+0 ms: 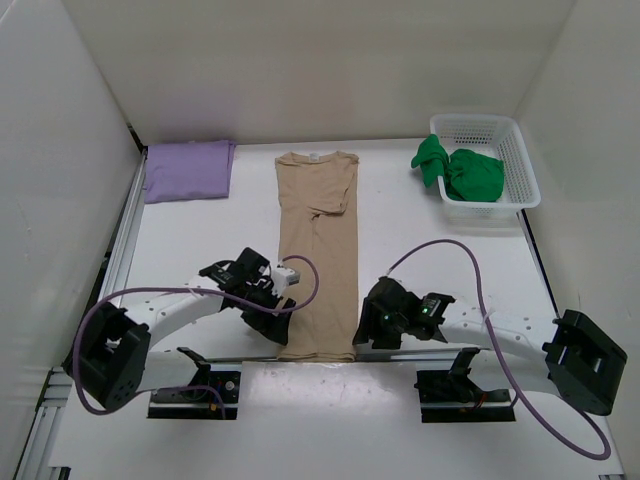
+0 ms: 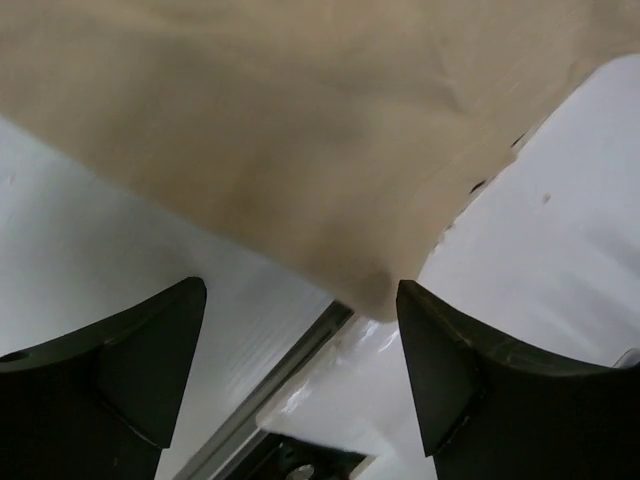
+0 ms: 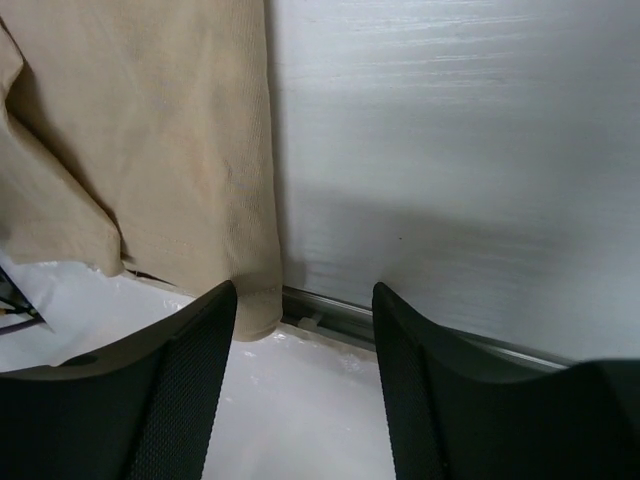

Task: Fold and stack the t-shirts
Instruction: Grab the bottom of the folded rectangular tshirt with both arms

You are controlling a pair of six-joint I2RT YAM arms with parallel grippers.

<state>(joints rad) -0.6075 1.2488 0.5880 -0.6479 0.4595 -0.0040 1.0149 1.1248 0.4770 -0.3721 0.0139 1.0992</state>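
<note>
three walls (image 1: pixel 330 60) box a table (image 1: pixel 230 230); t-shirt (image 1: pixel 322 260) seemingly overhangs.

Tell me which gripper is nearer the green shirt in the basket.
Right. The right gripper is at the tan shirt's near right corner, with the green shirt farther back and to its right; the left gripper is at the near left corner, farther off.

Left arm (image 1: pixel 182 303) and right arm (image 1: pixel 495 330): smooth white link shells, blocky black joint housings, black bolted base plates (image 1: pixel 195 392), one looping purple cable (image 1: pixel 445 242) apiece. Left gripper (image 2: pixel 300 288) and right gripper (image 3: pixel 304 290): paired matte black wedge-shaped fingers (image 3: pixel 180 400), finely mesh-textured on the right unit. Small green indicator lights (image 1: pixel 424 310) at the right wrist.
</note>
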